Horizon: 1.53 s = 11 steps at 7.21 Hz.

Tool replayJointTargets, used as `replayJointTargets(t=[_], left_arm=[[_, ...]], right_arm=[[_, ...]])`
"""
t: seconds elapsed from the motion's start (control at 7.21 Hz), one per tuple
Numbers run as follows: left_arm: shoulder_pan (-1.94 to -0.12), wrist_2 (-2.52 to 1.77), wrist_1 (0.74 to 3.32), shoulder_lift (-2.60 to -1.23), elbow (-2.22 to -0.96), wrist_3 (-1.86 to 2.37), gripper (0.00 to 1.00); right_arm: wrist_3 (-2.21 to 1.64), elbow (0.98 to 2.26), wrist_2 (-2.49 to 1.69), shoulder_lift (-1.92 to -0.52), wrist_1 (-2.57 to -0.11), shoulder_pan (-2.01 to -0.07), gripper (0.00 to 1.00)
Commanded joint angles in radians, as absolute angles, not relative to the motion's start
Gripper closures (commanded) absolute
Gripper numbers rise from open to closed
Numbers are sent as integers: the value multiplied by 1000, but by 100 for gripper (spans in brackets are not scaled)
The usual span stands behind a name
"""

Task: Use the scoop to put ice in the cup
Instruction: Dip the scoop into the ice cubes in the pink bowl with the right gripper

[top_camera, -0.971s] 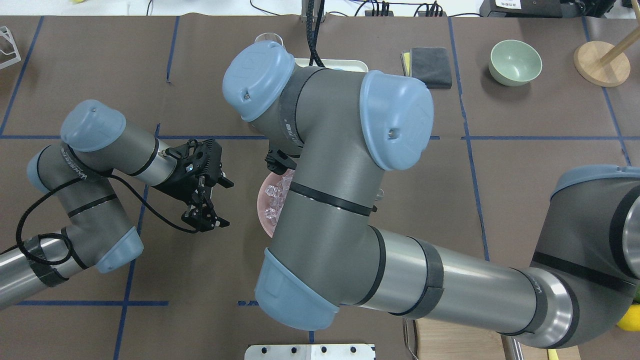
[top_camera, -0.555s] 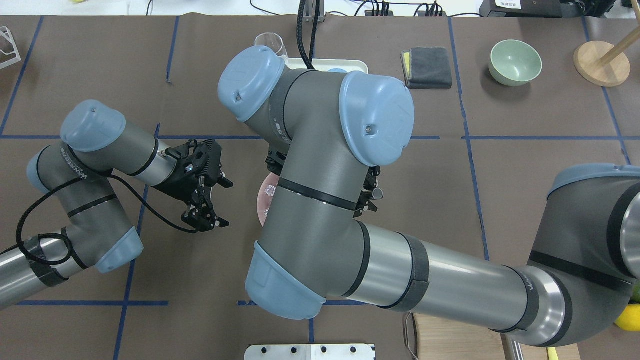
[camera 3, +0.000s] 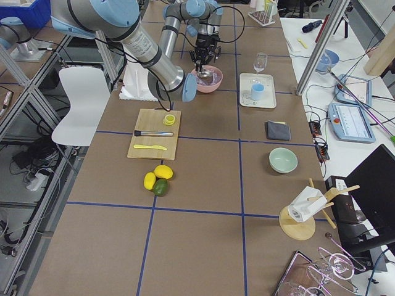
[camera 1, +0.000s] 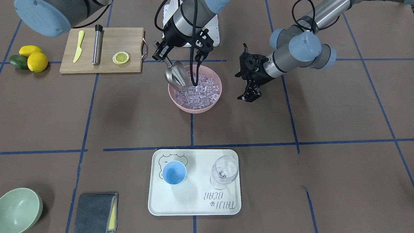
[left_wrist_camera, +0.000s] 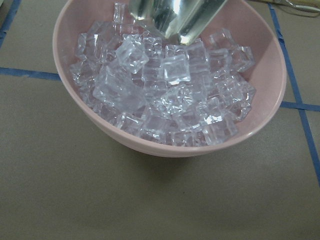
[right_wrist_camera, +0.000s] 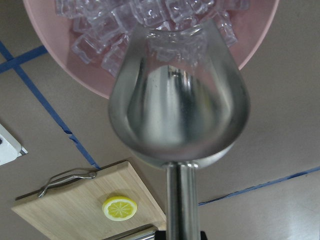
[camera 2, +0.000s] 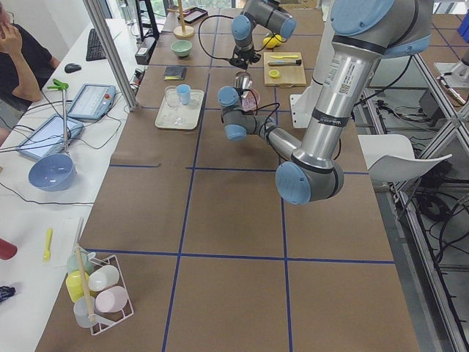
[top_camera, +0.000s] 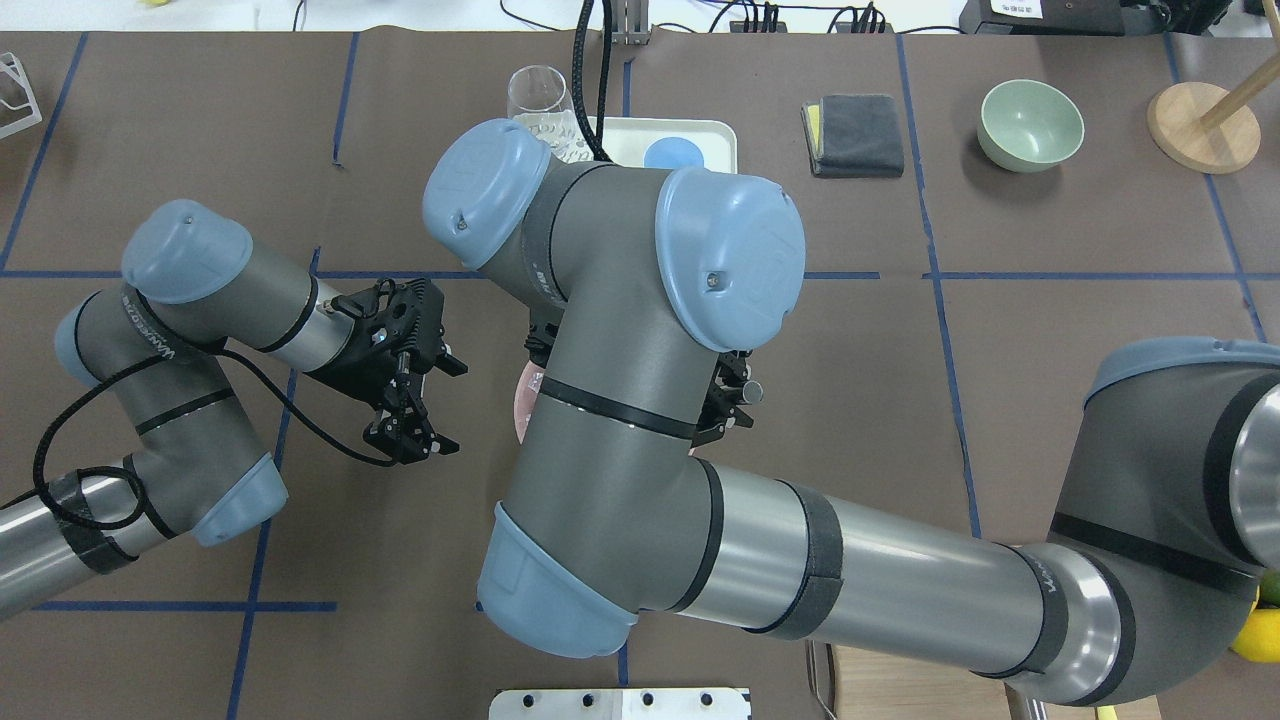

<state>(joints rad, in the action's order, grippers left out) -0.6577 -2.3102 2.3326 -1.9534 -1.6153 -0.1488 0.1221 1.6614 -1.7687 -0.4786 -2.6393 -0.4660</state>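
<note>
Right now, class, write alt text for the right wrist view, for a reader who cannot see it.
A steel scoop fills the view, seen down its handle, its lip among the ice heaped in a pink bowl. Below left, on the brown table, lies a wooden board with a lemon slice.

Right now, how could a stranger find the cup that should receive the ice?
Find the white tray printed with a bear. Two vessels stand on it; the cup is the short, light-blue, opaque one, unlike the clear stemmed wine glass beside it.
</note>
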Motion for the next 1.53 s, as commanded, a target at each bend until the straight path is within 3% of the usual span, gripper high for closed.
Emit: replayJointTargets(t=[0.0,0.42,1.39], left_arm=[[-658,-2309,2333,-1953,-1615,-149,0],[-657,-2286,2335,-1956,-1617,-149,0],[-657,-2284,2333,-1965,-1626,-146,0]], right_arm=[[144,1634,-1743,-486,-2605,-450,100],[146,1608,-1738,-497,-2545,-445,100],[181,1643,-1816,-670,-2338,-466,100]])
